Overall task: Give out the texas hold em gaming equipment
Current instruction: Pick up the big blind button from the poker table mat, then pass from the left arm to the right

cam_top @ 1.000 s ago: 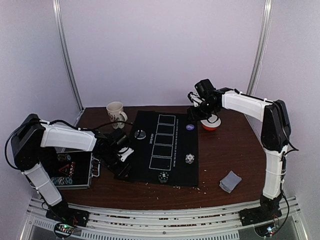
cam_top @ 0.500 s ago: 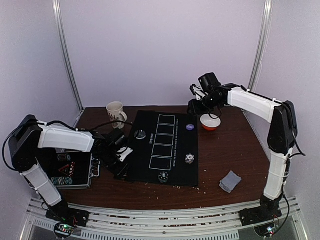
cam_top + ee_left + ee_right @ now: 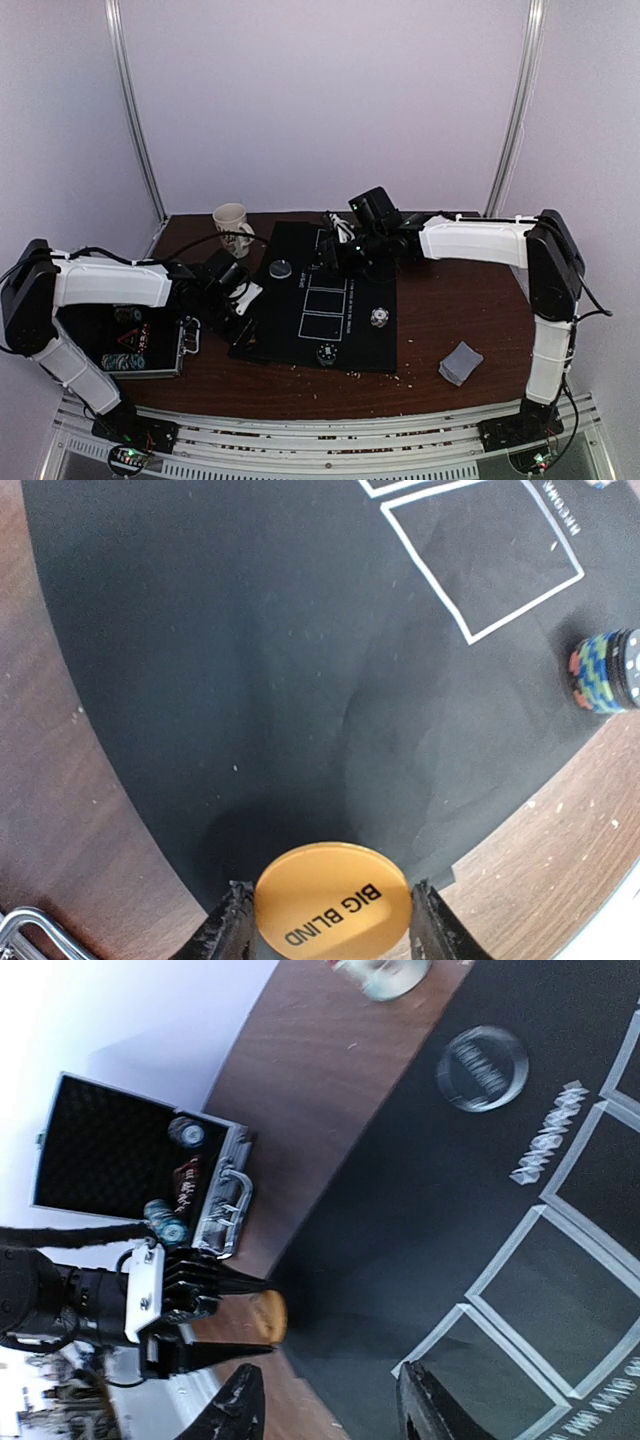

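The orange round plastic disc marked BIG BLIND (image 3: 332, 902) is clamped rim to rim in the left pincer (image 3: 328, 892), one finger at the disc's 9 o'clock side, the other at 3 o'clock. It is carried at the 8 o'clock edge of the black felt mat (image 3: 250, 680), right where the brown wooden surface (image 3: 60, 780) begins. Whether it is touching the felt cannot be told.

A striped stack of poker chips (image 3: 605, 672) is seen at the mat's 6 o'clock edge. Toward 12 o'clock the right pincer (image 3: 328, 1385) is held above the mat, jaws apart, nothing between them.

The disc is judged light, stiff and smooth. The rim grip looks sound, though a slip could be invited by a loose squeeze.

The grey-backed deck of cards (image 3: 460, 362) is spotted at 4 o'clock on the surface. It is judged thin and slippery, best pinched across its long sides.
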Robot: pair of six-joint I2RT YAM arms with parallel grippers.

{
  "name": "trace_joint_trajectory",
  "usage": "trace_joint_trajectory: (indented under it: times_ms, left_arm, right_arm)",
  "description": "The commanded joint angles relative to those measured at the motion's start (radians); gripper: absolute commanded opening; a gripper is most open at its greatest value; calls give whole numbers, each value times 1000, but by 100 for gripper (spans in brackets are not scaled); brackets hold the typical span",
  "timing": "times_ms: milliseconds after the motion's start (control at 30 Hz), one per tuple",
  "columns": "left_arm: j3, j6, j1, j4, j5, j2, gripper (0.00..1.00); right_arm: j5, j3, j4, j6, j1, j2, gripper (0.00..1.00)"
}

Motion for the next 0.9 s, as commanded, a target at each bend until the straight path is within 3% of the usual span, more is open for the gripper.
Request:
trace_joint_trajectory:
  times_ms: [0, 167, 300, 467, 600, 867]
  left_arm:
    - [-18, -9, -3, 78, -25, -37, 47]
    - [-15, 2, -3, 110, -60, -65, 47]
    - [-12, 14, -2, 124, -80, -88, 47]
    - [-9, 29, -2, 129, -80, -87, 47]
    - [6, 40, -2, 122, -87, -76, 47]
    - [36, 51, -2, 115, -103, -67, 47]
  right_arm:
    - [-139, 5, 200, 204, 57, 97, 47]
    - [-235, 37, 331, 332, 112, 208, 48]
    - [-294, 60, 417, 408, 138, 279, 54]
    - [-303, 117, 425, 421, 153, 328, 58]
    - [-319, 122, 461, 456, 162, 360, 56]
    - [-329, 138, 479, 475, 177, 384, 41]
